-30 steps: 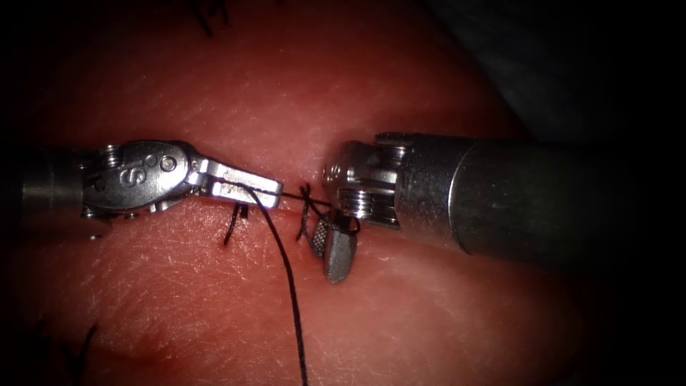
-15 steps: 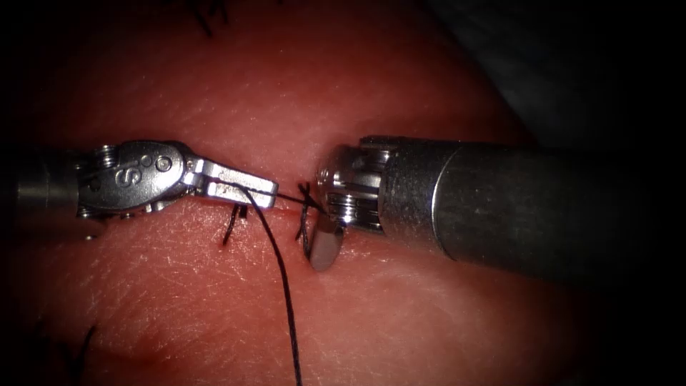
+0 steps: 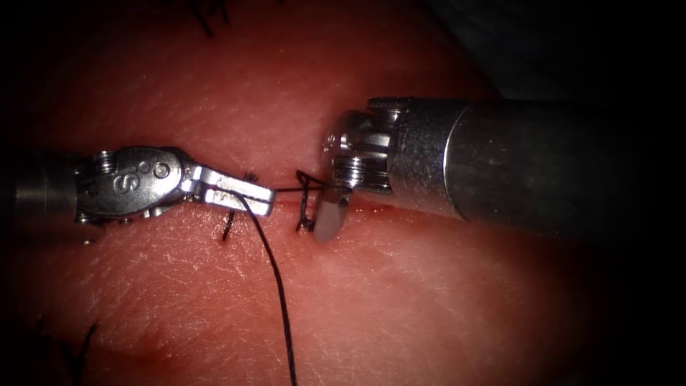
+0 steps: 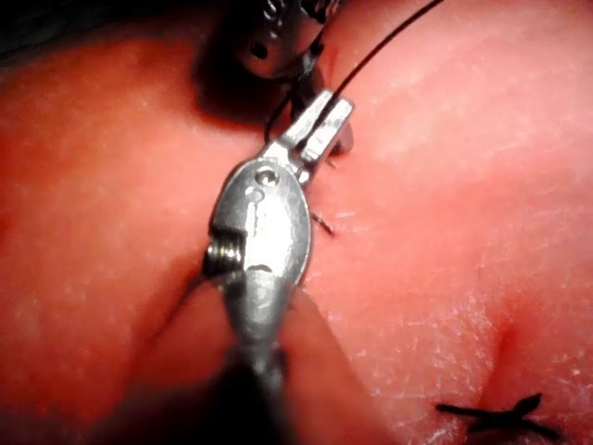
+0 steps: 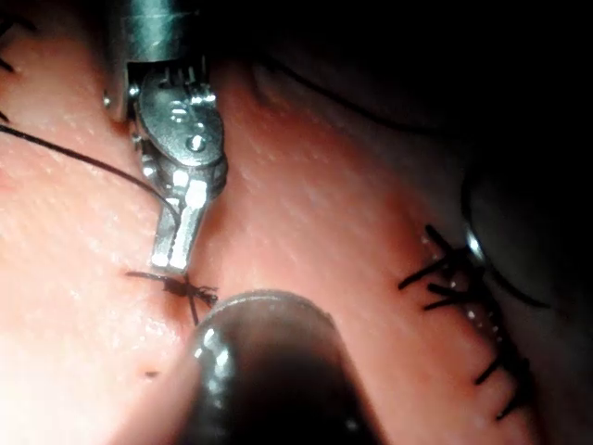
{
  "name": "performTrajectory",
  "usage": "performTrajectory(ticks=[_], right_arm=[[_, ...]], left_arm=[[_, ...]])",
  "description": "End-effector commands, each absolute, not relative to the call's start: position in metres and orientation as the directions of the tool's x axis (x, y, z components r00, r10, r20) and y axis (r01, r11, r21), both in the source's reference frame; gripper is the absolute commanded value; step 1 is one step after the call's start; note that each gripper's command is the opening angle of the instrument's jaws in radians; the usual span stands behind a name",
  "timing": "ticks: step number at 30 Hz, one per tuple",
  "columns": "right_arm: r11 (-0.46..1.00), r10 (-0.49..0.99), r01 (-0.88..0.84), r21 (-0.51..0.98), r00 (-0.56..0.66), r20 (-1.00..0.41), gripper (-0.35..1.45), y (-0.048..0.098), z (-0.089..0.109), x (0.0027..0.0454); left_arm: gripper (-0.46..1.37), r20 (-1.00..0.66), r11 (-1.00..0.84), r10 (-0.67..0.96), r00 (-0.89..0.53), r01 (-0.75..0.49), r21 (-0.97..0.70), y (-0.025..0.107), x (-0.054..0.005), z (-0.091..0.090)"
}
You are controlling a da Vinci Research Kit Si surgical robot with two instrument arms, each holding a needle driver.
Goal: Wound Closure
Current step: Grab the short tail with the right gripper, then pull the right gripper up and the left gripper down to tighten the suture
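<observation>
Two tools meet over the tissue [image 3: 400, 300]. The right tool [image 3: 330, 214] enters from 3 o'clock, jaws together on the thread [image 3: 275, 279] by the knot [image 3: 307, 200] on the cut [image 3: 371, 209]. The left tool [image 3: 243, 194], from 9 o'clock, is clamped on thread trailing to 6 o'clock. A needle is seen in the right wrist view.

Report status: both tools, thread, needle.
Left tool shut on the thread, which runs taut to the knot at the cut. Right tool shut at the knot, apparently on thread. Nothing in the way.
</observation>
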State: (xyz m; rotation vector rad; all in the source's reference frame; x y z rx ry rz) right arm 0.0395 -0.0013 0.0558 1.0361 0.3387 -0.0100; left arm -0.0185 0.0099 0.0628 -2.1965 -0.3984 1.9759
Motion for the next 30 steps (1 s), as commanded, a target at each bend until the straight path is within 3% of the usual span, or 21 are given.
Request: performTrajectory(ticks=[1, 16, 30], right_arm=[[0.515, 0.145, 0.182, 0.837, 0.944, -0.295, -0.35, -0.0010, 0.0558, 0.0394], [0.497, 0.194, 0.195, 0.846, 0.925, -0.327, -0.35, 0.0014, 0.0562, 0.0394], [0.377, 0.398, 0.219, 0.900, 0.839, -0.371, -0.35, 0.0042, 0.0565, 0.0382]], left_arm=[[-0.35, -0.948, -0.950, 0.306, 0.090, 0.094, -0.297, 0.0095, -0.0185, 0.0628], [-0.35, -0.942, -0.940, 0.331, 0.061, 0.111, -0.323, 0.0046, -0.0198, 0.0618], [-0.35, -0.939, -0.932, 0.341, 0.035, 0.142, -0.333, 0.0003, -0.0215, 0.0609]])
